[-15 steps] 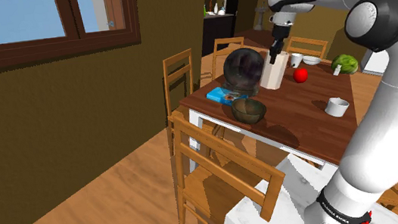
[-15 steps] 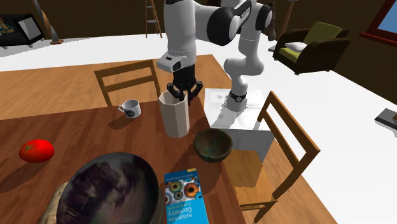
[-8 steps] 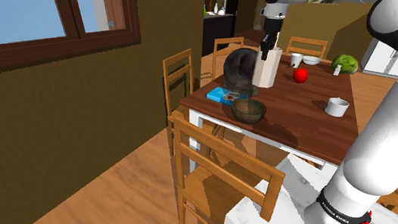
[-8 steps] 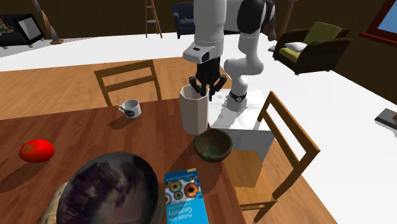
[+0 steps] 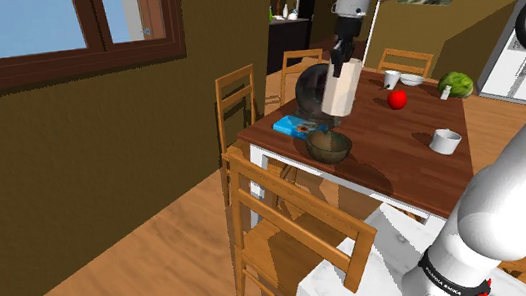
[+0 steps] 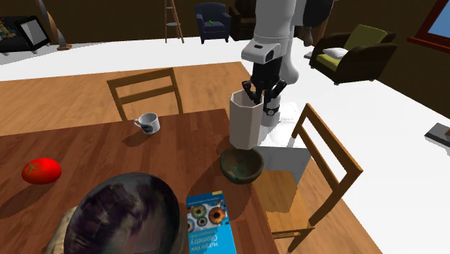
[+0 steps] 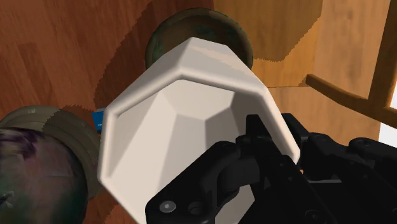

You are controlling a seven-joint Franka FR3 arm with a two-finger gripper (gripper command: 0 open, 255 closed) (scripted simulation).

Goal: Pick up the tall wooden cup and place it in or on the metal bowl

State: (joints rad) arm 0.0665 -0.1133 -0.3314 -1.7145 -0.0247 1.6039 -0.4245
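The gripper (image 6: 262,92) is clamped on the rim of the cup (image 6: 245,119), one finger inside the mouth and the other outside the wall. The cup is tall, faceted and pale, nearly white (no wood grain shows on it). It hangs clear of the table (image 6: 86,151), roughly upright, and its base is just above the bowl (image 6: 241,165). In the wrist view the gripper (image 7: 273,137) pinches the cup's (image 7: 184,121) near wall, and the bowl (image 7: 172,35) lies under the cup, which hides part of it. The bowl is dark and greenish, and it sits near the table edge.

In the shoulder view the arm reaches in from the top right. There the gripper (image 5: 340,63) holds the cup (image 5: 338,89) over the bowl (image 5: 330,146), above the brown table (image 5: 403,157).

A blue book (image 6: 207,224) lies near the bowl at the table edge. A large dark round vessel (image 6: 122,213) stands beside the book. A red tomato (image 6: 40,170) and a white mug (image 6: 147,123) sit well apart from the bowl. A chair (image 6: 321,173) stands at the table edge by the bowl.
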